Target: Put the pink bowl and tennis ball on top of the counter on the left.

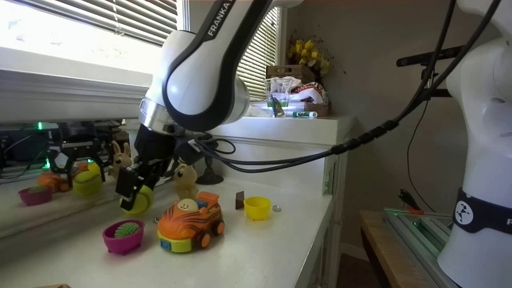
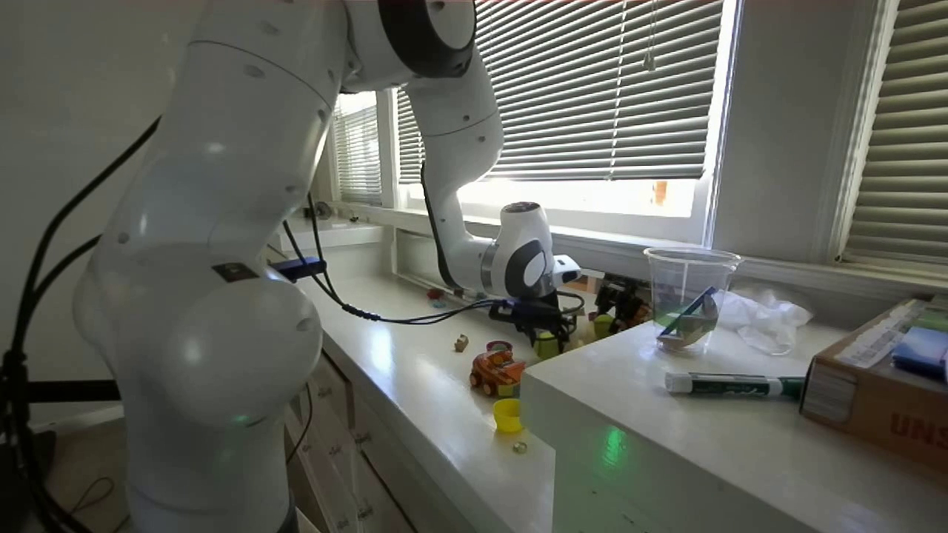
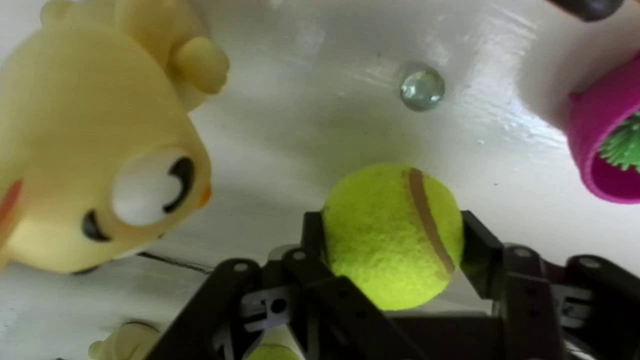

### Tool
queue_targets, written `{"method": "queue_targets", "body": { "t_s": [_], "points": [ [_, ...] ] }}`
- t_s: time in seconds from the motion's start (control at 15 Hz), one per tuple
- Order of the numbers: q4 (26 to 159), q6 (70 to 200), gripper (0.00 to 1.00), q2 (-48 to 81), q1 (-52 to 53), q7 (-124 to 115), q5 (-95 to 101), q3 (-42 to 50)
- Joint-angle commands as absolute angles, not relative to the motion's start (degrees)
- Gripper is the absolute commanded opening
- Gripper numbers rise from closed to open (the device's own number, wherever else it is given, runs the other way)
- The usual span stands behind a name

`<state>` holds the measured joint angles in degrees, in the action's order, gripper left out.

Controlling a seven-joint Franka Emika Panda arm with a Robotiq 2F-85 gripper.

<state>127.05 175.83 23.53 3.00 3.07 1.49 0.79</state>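
end effector (image 3: 394,241) pinches tennis ball (image 3: 390,234) across its middle — likely light, springy, grippy; pink bowl (image 1: 125,242) probably stiff, slick — take by rim.

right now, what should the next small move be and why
I'd probably raise the tennis ball slightly, straight up: the gripper appears closed on both its sides, and in the wrist view the pink bowl and a yellow toy flank it, so lifting before moving sideways seems safer.
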Motion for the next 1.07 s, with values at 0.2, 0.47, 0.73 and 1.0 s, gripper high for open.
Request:
{"method": "queue_targets", "body": {
  "t_s": [0.2, 0.47, 0.73, 1.0],
  "points": [
    [125.71, 175.54, 0.42, 24.75, 2.41, 2.46, 1.79, 0.47],
    [125.92, 175.23, 0.56, 24.47, 2.35, 2.49, 1.76, 0.33],
    [126.47, 175.82, 0.86, 23.78, 2.60, 2.60, 2.03, 0.46],
    [127.53, 176.22, 1.00, 22.12, 4.69, 1.79, 3.31, 2.66]
  ]
}}
